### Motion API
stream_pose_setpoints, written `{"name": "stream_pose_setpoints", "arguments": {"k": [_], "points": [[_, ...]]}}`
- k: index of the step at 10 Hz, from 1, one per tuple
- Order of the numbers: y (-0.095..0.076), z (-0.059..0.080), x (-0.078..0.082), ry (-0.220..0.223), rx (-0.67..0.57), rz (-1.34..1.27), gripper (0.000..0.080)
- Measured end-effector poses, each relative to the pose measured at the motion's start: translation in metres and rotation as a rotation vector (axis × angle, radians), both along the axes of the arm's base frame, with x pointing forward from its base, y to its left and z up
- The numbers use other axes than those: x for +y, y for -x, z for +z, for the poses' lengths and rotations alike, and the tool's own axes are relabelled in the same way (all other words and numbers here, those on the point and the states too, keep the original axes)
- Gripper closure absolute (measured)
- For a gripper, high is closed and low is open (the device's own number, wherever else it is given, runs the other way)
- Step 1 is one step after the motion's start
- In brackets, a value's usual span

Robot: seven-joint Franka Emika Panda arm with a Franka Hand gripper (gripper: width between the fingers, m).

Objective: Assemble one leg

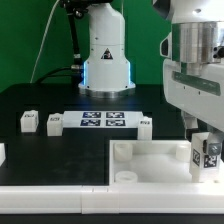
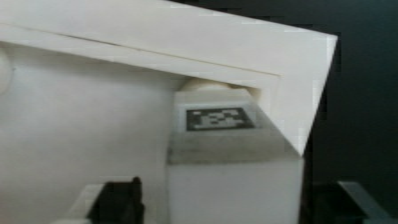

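The pincer [image 1: 207, 152] is open around the leg [image 1: 209, 153], which stands at the right corner of the white tray piece [image 1: 150, 157]. I judge the leg is set in place; the pincer is opening to release it.

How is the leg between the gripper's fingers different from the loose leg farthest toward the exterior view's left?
That leg stands upright between the fingers at the tray's corner; the loose leg lies untouched on the black table. Both are small white tagged blocks.
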State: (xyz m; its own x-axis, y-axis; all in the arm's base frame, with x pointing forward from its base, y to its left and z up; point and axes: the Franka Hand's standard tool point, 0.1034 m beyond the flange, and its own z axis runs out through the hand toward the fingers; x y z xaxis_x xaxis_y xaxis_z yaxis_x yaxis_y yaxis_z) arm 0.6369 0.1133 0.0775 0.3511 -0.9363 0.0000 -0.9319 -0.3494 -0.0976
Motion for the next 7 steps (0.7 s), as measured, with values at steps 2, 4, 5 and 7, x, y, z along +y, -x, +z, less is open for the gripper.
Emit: {"name": "stream_pose_setpoints", "arguments": {"k": [2,4,5,7], "points": [[0.001,-0.001,0.006,0.023,-0.006,0.216,0.016],[0.002,-0.001,0.012,0.041,-0.011,0.401,0.0153],[0.001,0.0,0.012,0.053,-0.018,0.533,0.0153],[-0.002,0.004,0.013,0.073,-0.026,0.706,0.015]]}}
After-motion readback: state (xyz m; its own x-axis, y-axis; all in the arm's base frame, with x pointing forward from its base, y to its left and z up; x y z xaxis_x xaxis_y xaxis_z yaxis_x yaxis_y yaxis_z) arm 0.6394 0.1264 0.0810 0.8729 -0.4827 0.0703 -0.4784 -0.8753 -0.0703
